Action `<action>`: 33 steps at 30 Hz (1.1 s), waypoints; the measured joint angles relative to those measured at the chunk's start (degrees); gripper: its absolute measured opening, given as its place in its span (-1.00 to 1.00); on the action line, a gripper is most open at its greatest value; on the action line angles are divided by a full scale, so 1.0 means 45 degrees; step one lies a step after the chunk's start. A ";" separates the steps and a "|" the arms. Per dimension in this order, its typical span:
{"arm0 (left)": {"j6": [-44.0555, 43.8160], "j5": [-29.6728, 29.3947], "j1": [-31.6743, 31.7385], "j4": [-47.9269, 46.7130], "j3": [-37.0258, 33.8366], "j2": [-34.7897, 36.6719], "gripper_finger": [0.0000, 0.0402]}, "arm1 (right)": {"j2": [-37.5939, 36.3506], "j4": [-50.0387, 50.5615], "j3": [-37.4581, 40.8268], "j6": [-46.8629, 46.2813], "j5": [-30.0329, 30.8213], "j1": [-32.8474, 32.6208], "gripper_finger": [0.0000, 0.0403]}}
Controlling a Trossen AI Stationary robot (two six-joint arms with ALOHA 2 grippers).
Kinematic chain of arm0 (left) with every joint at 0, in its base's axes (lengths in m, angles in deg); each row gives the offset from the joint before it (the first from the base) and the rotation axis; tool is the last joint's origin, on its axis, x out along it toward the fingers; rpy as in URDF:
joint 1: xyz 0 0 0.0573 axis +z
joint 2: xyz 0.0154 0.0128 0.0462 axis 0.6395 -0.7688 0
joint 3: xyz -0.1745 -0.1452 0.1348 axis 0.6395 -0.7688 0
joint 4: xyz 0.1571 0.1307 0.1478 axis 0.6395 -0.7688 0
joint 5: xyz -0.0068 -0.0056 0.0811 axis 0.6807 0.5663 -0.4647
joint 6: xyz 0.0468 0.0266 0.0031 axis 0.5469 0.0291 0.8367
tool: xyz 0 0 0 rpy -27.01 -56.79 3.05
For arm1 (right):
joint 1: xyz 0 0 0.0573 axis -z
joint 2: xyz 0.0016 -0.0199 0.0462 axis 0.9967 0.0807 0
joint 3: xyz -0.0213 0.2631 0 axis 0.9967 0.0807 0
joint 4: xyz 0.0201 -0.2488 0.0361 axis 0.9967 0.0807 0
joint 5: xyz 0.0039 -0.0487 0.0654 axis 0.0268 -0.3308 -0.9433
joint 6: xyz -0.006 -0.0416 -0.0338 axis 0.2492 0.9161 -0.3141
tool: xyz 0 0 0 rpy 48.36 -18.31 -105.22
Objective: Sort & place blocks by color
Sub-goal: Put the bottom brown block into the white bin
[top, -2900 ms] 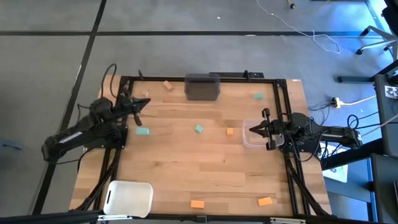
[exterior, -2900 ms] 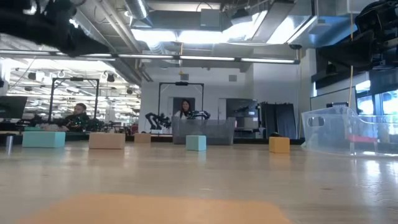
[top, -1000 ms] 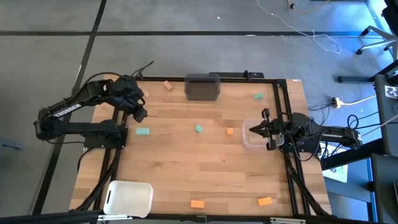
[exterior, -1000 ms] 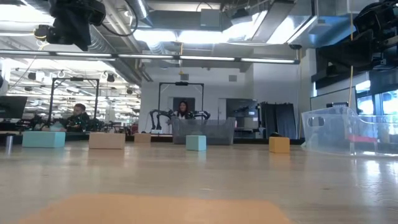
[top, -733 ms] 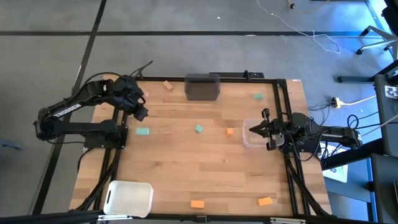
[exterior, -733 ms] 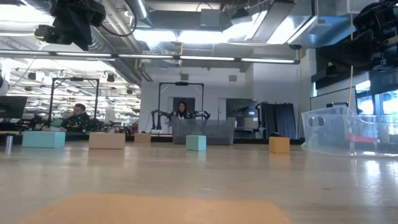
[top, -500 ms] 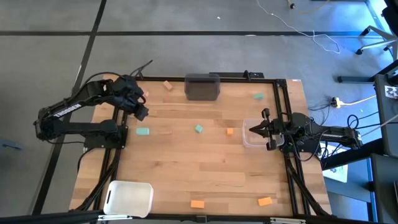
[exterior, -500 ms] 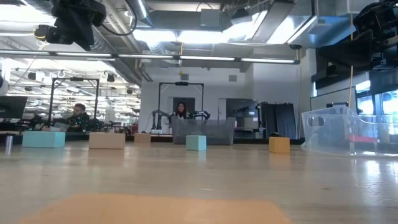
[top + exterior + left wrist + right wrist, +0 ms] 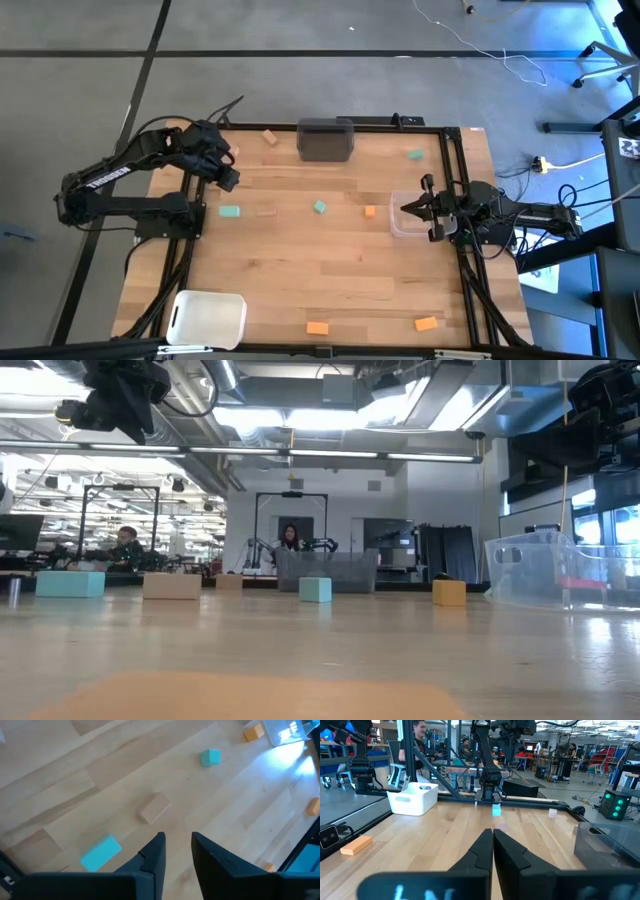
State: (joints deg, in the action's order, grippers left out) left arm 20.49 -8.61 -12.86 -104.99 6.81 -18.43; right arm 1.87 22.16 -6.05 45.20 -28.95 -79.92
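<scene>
Wooden table [image 9: 330, 270] is carrying scattered blocks: a tan block [image 9: 154, 807] and teal block [image 9: 100, 853] (mid-left in the high view) are lying below the left gripper [image 9: 175, 851], hovering parted and empty; right gripper [image 9: 493, 849] is sitting closed at mid-right.

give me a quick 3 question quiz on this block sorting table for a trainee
1. True or false: the left pincer is gripping a block.
2. Which bin is the right pincer hovering over? A) white bin B) clear bin C) dark grey bin
3. Fill in: the pale tan block just ahead of the left pincer lies between two ____ blocks.

Key
1. False: its fingers are apart and hold nothing.
2. B, the clear bin; the white bin and the dark grey bin sit elsewhere.
3. Teal: one teal block nearer, another teal block farther.
</scene>
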 joint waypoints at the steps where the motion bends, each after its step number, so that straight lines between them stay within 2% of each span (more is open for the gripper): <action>1: 0.0023 -0.0018 0.0000 0.0004 0.0000 -0.0018 -0.49 | 0.0001 0.0000 -0.0005 0.0000 0.0000 0.0001 -0.92; 7: 0.0275 -0.0116 0.0001 0.0132 -0.0010 -0.0410 -0.25 | 0.0000 0.0000 -0.0001 -0.0005 0.0001 -0.0003 -0.92; 12: 0.1554 0.0019 0.0003 0.1215 -0.0004 -0.0959 -0.18 | 0.0001 0.0000 -0.0001 -0.0009 0.0000 -0.0004 -0.92; 17: 0.5260 0.0563 -0.0339 0.1886 0.0005 -0.1681 -0.19 | -0.0003 0.0000 -0.0004 -0.0010 0.0001 0.0000 -0.92; 21: 0.8610 0.0479 -0.1135 0.1849 0.0005 -0.2328 -0.18 | 0.0001 0.0000 0.0000 -0.0010 0.0000 -0.0001 -0.92; 23: 0.9509 -0.0044 -0.1658 0.1742 -0.0010 -0.2720 -0.18 | 0.0001 0.0000 -0.0005 -0.0010 0.0000 -0.0002 -0.92; 27: 0.9786 -0.1539 -0.2554 0.1568 -0.0010 -0.3509 -0.18 | 0.0005 0.0000 -0.0004 -0.0010 0.0000 -0.0004 -0.92; 33: 1.0143 -0.1828 -0.3350 0.1679 0.0005 -0.4716 -0.18 | 0.0049 0.0015 -0.0002 -0.0010 0.0000 -0.0004 -0.92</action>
State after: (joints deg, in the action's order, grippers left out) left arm 66.14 -16.84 -27.93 -97.43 6.83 -39.66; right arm 2.10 22.23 -6.05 45.16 -28.95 -79.94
